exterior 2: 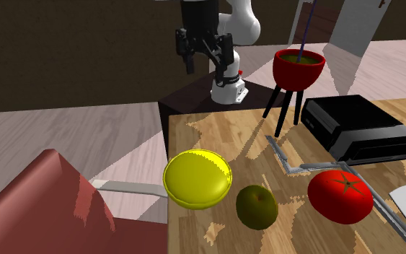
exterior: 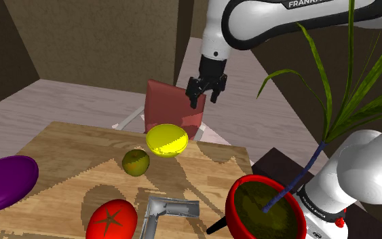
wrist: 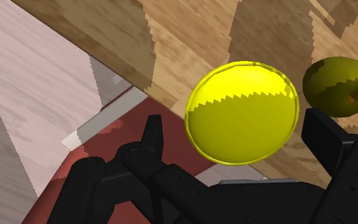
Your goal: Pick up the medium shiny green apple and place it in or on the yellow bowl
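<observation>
**Gripper.** The all-black two-finger gripper (exterior: 206,89) hangs in the upper middle of the shoulder view. It is raised clear of the table, in front of the dull-red chair back (exterior: 176,108). Its fingers (wrist: 152,135) are spread apart with nothing gripped between them. In the wrist view they stand either side of the bowl's outline without touching it.

**Task item.** The medium shiny green apple (exterior: 136,162) is olive-toned with darker patches. It rests on the light wooden table top (exterior: 60,146), just left of centre in the shoulder view. In the second exterior view it lies at lower centre, just beside the bowl, with a narrow gap visible between them. The gripper is well apart from it.

**Receptacle.** The yellow round bowl (exterior: 167,139) sits upright at the table's far edge, at the centre of the shoulder view. It lies between the apple and the chair back and holds nothing.

**Other items on the table.**
- A glossy red tomato (exterior: 112,220) with a dark star-shaped calyx sits at the lower left of the shoulder view.
- A purple aubergine (exterior: 6,182) lies at the left edge.
- A grey L-shaped metal piece (exterior: 165,209) lies flat at bottom centre, just beside the tomato.
- A red bowl-shaped planter (exterior: 264,207) with long green leaves stands at lower right, on dark legs.
- A black box-shaped appliance (exterior 2: 360,130) sits at the right of the second exterior view, near the planter.
</observation>
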### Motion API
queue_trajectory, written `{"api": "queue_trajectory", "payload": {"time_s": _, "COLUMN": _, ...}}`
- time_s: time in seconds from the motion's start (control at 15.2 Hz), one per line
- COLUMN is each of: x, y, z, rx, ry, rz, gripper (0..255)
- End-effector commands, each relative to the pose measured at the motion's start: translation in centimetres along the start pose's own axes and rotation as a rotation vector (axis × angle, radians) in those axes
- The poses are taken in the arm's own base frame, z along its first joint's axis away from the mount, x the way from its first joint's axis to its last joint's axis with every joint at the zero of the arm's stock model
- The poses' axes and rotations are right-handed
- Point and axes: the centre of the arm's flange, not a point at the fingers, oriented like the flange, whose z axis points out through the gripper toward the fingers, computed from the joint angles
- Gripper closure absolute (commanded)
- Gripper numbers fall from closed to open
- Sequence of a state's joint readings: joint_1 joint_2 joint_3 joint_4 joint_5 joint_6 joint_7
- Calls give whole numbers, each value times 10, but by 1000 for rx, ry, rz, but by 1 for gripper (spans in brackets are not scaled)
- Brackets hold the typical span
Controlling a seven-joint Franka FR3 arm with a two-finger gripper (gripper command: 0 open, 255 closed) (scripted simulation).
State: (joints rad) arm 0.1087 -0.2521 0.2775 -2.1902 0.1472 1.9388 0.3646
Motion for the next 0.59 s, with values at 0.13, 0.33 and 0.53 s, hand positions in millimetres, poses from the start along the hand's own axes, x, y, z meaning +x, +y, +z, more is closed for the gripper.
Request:
{"api": "queue_trajectory", "payload": {"time_s": 0.13, "x": 20, "y": -43, "z": 26, "rx": -2, "ry": -17, "rz": -11, "gripper": 0}}
{"api": "queue_trajectory", "payload": {"time_s": 0.33, "x": 35, "y": -75, "z": 47, "rx": -5, "ry": -30, "rz": -20, "gripper": 0}}
{"api": "queue_trajectory", "payload": {"time_s": 0.53, "x": 50, "y": -106, "z": 69, "rx": -7, "ry": -43, "rz": -29, "gripper": 0}}
